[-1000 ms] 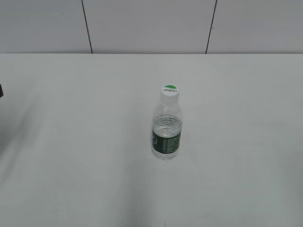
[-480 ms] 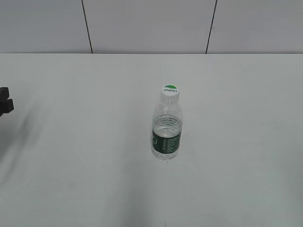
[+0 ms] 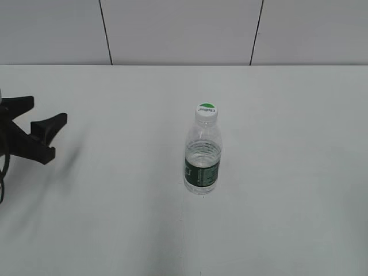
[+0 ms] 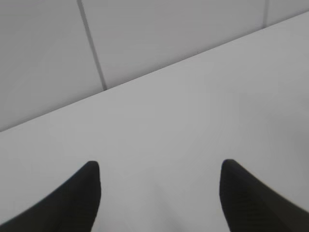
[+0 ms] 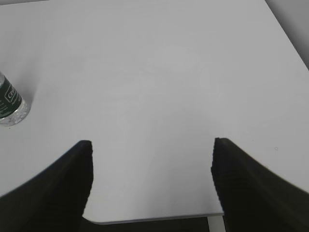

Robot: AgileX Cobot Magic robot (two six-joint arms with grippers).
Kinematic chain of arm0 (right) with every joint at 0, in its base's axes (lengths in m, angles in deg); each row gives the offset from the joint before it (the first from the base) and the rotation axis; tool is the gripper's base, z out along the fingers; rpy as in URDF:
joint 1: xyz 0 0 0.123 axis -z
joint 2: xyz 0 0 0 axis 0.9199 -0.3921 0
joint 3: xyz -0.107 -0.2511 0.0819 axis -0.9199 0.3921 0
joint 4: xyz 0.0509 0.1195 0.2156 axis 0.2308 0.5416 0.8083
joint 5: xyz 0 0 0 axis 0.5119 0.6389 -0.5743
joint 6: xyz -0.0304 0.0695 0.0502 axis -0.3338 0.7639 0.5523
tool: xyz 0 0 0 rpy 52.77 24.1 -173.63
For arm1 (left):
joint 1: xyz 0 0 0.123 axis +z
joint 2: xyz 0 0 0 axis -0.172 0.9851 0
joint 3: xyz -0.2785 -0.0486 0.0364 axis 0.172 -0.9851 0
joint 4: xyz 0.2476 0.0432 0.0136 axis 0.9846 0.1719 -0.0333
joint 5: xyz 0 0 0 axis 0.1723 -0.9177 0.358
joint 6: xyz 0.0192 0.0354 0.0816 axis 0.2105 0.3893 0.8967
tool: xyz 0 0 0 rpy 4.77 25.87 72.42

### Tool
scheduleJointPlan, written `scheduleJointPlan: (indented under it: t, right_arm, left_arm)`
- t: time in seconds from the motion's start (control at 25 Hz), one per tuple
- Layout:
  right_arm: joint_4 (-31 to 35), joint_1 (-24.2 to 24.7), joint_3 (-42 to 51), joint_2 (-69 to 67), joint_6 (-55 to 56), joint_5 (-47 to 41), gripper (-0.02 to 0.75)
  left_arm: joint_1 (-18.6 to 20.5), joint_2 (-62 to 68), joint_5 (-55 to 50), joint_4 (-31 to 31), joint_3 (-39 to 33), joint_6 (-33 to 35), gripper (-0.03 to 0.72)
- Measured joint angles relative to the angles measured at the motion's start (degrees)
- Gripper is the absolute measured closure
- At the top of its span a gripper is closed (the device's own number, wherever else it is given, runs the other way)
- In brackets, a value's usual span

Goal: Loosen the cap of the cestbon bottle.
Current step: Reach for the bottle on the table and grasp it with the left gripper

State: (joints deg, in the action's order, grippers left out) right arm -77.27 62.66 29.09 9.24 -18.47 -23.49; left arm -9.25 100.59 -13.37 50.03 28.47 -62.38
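Note:
The cestbon bottle (image 3: pixel 202 159) stands upright near the middle of the white table, clear with a dark green label band. Its white cap (image 3: pixel 206 110) with a green half-circle sits on top. The bottle's base also shows at the left edge of the right wrist view (image 5: pixel 9 104). My left gripper (image 3: pixel 49 112) is open and empty at the far left of the exterior view, well away from the bottle; its view (image 4: pixel 159 166) shows only bare table and wall. My right gripper (image 5: pixel 150 144) is open and empty above the table's near edge and is out of the exterior view.
The white table (image 3: pixel 287 190) runs back to a panelled wall (image 3: pixel 172 29) with dark seams. In the right wrist view the table's front edge (image 5: pixel 154 216) and right edge show.
My left gripper has come in from the left edge of the exterior view, moving right toward the bottle. The bottle has not moved.

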Motion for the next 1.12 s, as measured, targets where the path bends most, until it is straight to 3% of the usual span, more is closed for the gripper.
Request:
scheduleJointPlan:
  t: [0.28,0.68,0.96,1.12]
  right_arm:
    - [0.0,0.0,0.0,0.0,0.0,0.0,0.15]
    - [0.0,0.0,0.0,0.0,0.0,0.0,0.15]
    - [0.0,0.0,0.0,0.0,0.0,0.0,0.15]
    - [0.0,0.0,0.0,0.0,0.0,0.0,0.15]
  left_arm:
    - [0.0,10.5,6.2,16.1,1.4,-6.8,0.223]
    - [-0.6,15.0,6.8,42.1,12.4,-15.6,0.209]
    - [-7.4,20.0,6.6,47.2,18.1,-17.4,0.125]
    - [-11.3,20.6,6.7,43.2,20.9,-19.7,0.12]
